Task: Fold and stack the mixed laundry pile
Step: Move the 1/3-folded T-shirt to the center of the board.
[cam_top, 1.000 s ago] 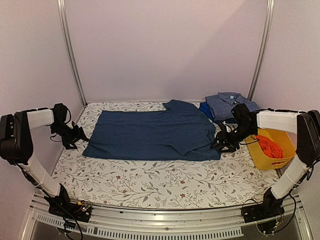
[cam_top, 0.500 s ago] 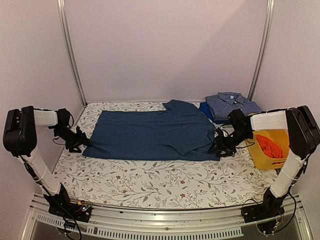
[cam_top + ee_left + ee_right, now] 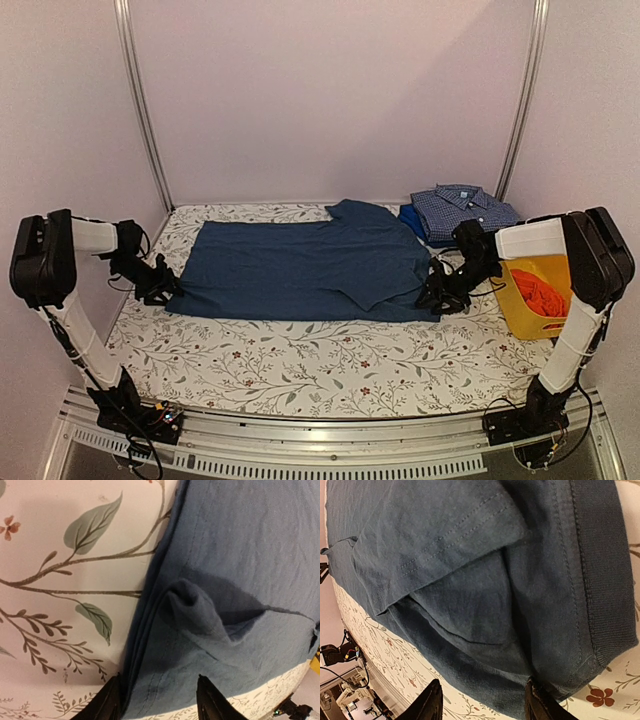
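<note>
Left gripper (image 3: 160, 287) sits low at one end of the dark navy T-shirt, jaws spread, cloth edge lying between the fingertips (image 3: 111, 704); nothing pinched. Right gripper (image 3: 438, 296) is likewise spread, over the opposite end's ribbed band. T-shirt lies flat between the two on the floral table (image 3: 320, 370). Folded check shirt (image 3: 462, 207) lies just behind it, red-orange cloth (image 3: 540, 292) in the yellow basket (image 3: 518, 318) to its outer side. Fabric looks light, limp and layered, likely to sag and slip apart. Best to pinch all layers at the stitched edges.
</note>
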### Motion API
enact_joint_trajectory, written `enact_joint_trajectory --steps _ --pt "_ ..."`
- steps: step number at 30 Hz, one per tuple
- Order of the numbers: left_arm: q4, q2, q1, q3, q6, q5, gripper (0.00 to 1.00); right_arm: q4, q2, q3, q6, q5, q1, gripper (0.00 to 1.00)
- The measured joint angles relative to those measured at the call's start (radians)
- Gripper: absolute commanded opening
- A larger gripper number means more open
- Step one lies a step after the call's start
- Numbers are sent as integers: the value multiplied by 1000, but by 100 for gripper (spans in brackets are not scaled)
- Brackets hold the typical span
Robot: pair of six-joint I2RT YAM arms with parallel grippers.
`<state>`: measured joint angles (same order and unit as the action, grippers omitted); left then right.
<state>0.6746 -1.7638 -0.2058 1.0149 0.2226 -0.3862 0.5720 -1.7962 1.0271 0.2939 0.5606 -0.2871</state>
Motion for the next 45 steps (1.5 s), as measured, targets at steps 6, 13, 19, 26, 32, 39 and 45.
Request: enact_joint_trajectory --steps 6,13,19,26,32,39,45 --pt "-2 0 0 0 -11 -22 38 4 0 0 -8 11 0 43" --pt "4 0 0 0 -13 -9 16 10 0 13 -20 25 0 34" --pt "9 0 0 0 -8 13 16 26 0 14 -24 -2 0 46" --pt "11 0 0 0 -8 14 17 45 8 24 -26 -36 0 50" --pt "11 0 0 0 -8 14 18 50 13 55 -31 -74 0 51" --pt "11 0 0 0 -9 14 19 61 -10 62 -47 -75 0 50" --pt "11 0 0 2 -9 13 17 69 -45 62 -60 -58 -1 38"
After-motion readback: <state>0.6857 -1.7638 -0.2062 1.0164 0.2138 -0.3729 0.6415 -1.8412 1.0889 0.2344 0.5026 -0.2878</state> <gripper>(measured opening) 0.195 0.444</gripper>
